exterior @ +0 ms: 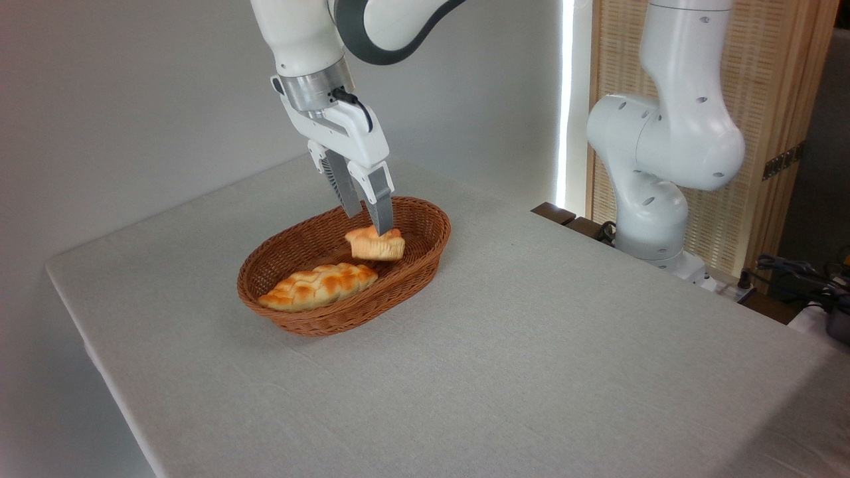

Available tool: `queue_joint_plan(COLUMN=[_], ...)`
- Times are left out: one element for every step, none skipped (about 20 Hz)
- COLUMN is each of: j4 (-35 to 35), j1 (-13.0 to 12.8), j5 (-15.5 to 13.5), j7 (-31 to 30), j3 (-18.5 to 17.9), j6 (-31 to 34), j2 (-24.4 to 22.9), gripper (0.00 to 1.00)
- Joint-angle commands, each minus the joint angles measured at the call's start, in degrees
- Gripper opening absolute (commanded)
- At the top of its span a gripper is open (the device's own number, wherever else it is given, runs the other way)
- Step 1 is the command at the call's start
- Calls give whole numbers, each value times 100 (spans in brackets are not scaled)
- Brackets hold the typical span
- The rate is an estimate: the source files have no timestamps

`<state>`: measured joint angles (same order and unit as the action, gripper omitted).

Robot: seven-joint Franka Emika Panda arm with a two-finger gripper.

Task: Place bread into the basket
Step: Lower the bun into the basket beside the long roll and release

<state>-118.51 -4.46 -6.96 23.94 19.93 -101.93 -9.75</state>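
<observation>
The hand (367, 224) releases the bread (376, 244) over the basket (425, 255), beside a braided loaf (317, 286).

lab | robot arm base (647, 226) bolted by cloth-covered table (531, 345) | loose cables (790, 272)

— I'm losing the arm (372, 20) past the top edge. Is the bun (376, 244) resting on the basket (425, 255) floor?

— I'm not seeing under it; the wicker rim is hiding that. The fingertips (384, 229) are covering part of its top.
</observation>
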Motion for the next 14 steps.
queue_joint_plan(j4=[178,397,721,1142,1494,1776,1970,2085,2173,2261,2375,2429,2447,2464], j1=[42,103,129,147,147,147,147,147,147,147,139,112,86,77], j5=[151,221,352,545,686,705,705,705,705,705,688,688,679,670], j7=[-109,-100,-74,-13,110,328,609,899,1189,1505,1761,1963,2113,2245], j3=[-42,-42,-94,-199,-374,-532,-691,-892,-1077,-1227,-1429,-1631,-1815,-1974], j6=[85,190,478,803,1058,1226,1297,1298,1298,1281,1281,1281,1281,1281], j2=[17,43,199,340,455,543,553,544,544,535,535,535,518,517], gripper=[100,100,100,100,100,100,100,100,100,100,100,100,100,100])
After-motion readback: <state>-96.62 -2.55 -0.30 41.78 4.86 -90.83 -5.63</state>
